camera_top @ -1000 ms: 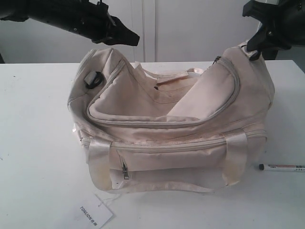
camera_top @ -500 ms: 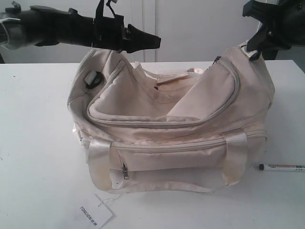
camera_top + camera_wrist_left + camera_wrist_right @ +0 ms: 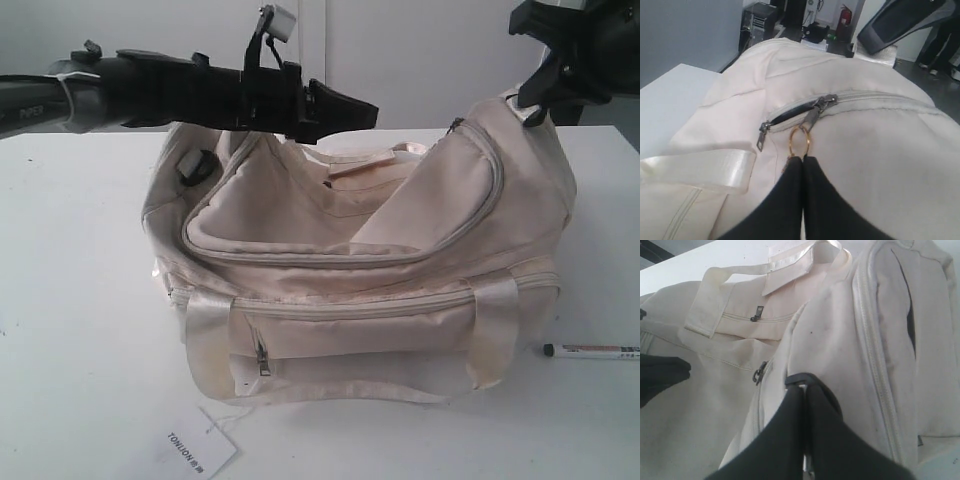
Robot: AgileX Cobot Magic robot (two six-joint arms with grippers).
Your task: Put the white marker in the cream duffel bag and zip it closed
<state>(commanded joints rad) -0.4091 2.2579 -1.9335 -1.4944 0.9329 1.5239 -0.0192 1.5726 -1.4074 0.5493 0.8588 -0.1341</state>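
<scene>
Two tools held the cream duffel bag point(image 3: 350, 270): the right tool point(image 3: 528, 105) was clenched on a black end ring point(image 3: 797, 376), probably to steady it, while the left tool point(image 3: 802, 161) pinched the gold ring pull point(image 3: 790, 142), apparently to work the zipper. The white marker point(image 3: 592, 351) lay outside on the bench point(image 3: 80, 300), well apart from both tools

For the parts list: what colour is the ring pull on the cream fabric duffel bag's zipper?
Gold metal ring pull; clearest in left wrist view.
</scene>
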